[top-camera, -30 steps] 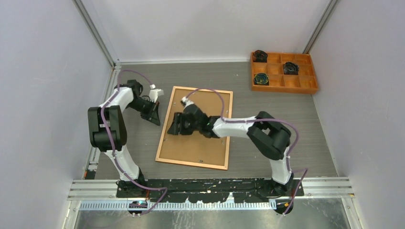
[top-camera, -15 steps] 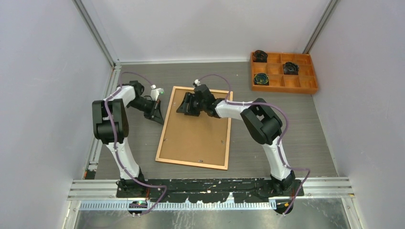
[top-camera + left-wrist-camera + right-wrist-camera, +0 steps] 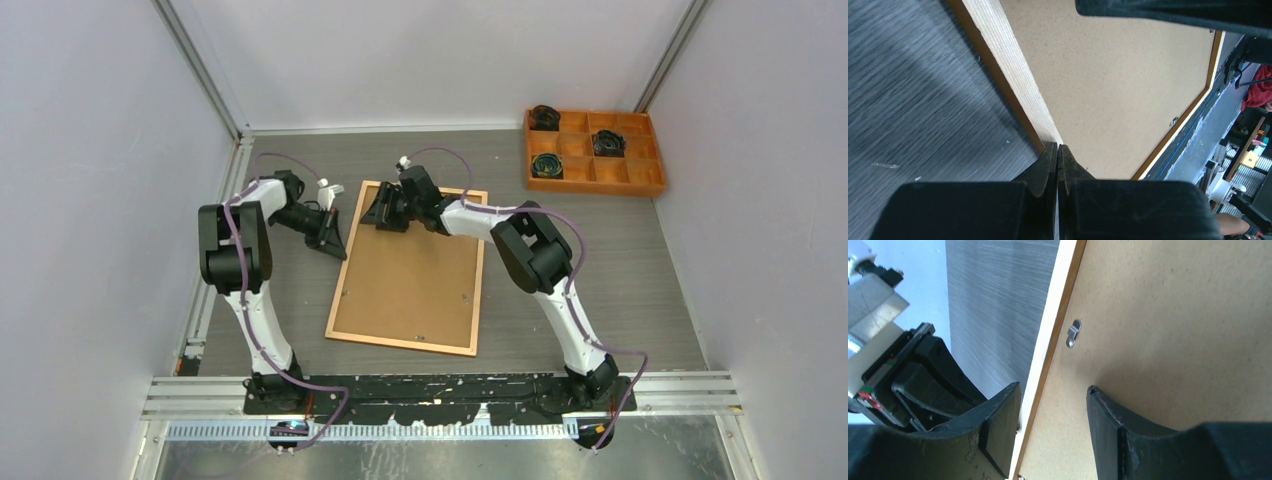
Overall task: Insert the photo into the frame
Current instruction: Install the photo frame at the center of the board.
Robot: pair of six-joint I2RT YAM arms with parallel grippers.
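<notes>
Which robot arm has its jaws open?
The right gripper: jaws apart, astride the rim of the frame. The left gripper has its jaws pressed shut.

1. Table top (image 3: 620, 270): grey wood-grain surface, evenly lit.
2. Walls: plain pale panels on the left (image 3: 90, 200), far (image 3: 430, 60) and right (image 3: 770, 200) sides.
3. Far corners: slanted aluminium posts (image 3: 200, 68).
4. Near edge: metal rail (image 3: 690, 390).
5. Far right: orange compartment tray (image 3: 600, 186).

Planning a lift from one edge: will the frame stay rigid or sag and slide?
The frame probably stays stiff: wooden rim, flat board back. Being wide and thin, it may tilt from a one-edge grip. It could slide on the smooth table.
</notes>
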